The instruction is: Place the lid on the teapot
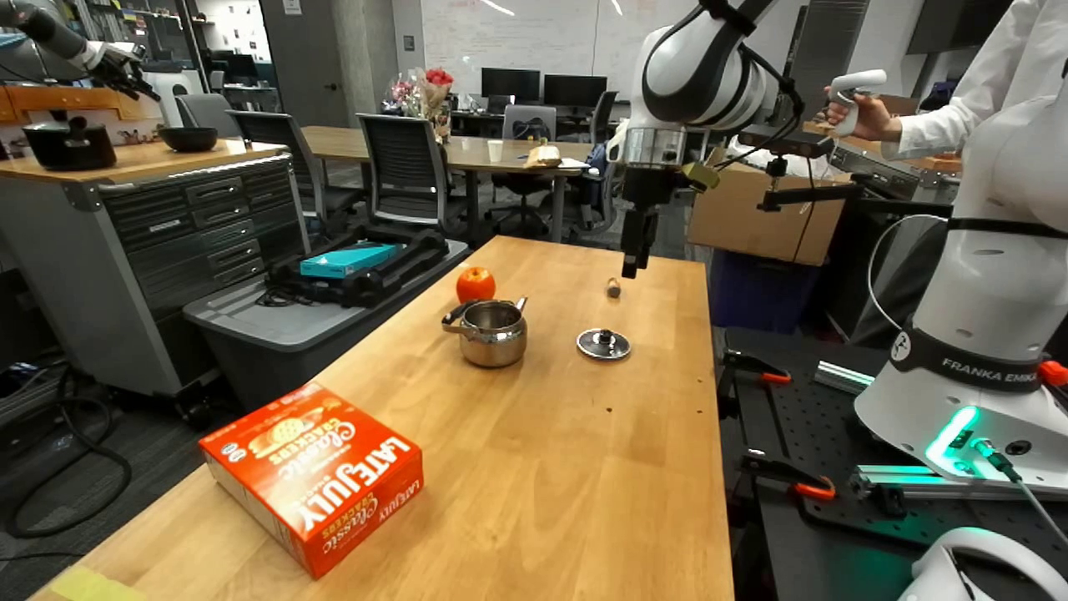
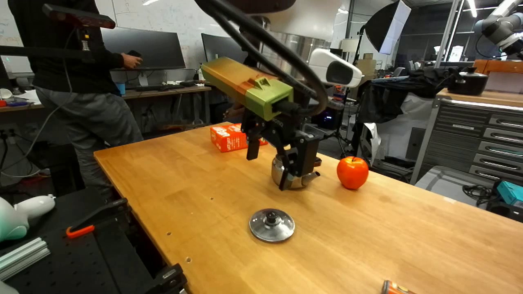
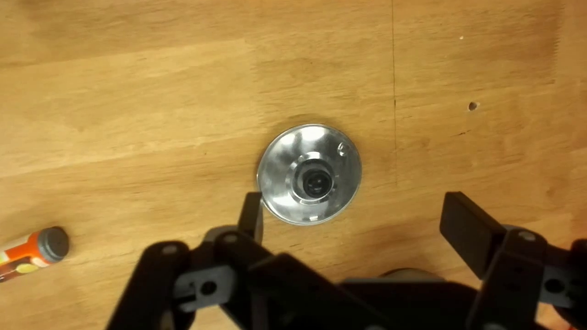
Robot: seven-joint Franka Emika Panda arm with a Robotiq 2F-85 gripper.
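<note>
Lying flat on the wooden table (image 1: 601, 484), knob up, the lid (image 3: 309, 174) takes the centre of the wrist view, its lower left rim meeting the outline of one of my fingertips (image 3: 250, 215). Both exterior views show it whole, lower than my gripper (image 3: 353, 206) and apart from it. My fingers are spread wide, and in the wrist view the lid sits off toward the finger at frame left, its middle a little higher in the frame than the tips. Near it stands the teapot (image 1: 495, 342), open at the top, left of the lid around the middle of an exterior view. I block it myself in an exterior view, where one finger (image 2: 286, 179) covers the middle of its body, leaving the spout (image 2: 311, 178) and one side. Low in the wrist view a rounded edge (image 3: 410, 273) peeks past my gripper; I cannot tell what it belongs to. Near the teapot sits an apple (image 1: 476, 285), and a cracker box (image 1: 313, 472) occupies the lower left of an exterior view. A small capped tube (image 3: 32, 253) is cut off by the wrist view's left edge; a person (image 2: 77, 81), upper left in an exterior view, by the top edge.
</note>
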